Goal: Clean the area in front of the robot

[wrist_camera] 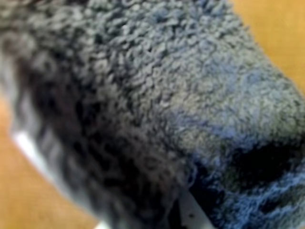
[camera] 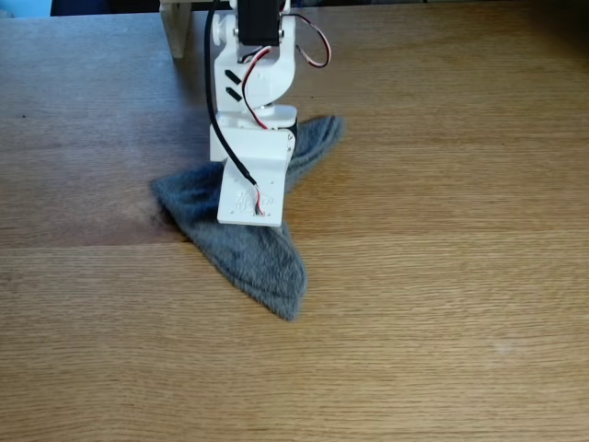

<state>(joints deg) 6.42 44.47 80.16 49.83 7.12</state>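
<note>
Nearest you in the fixed view, the wooden surface (camera: 442,350) lies bare; the grey cloth (camera: 258,253) sits mid-surface under the robot (camera: 253,110). Press down evenly and sweep slowly so the cloth doesn't bunch. You cannot tell whether the fingers (wrist_camera: 190,210), buried in cloth, are clenched.
</note>
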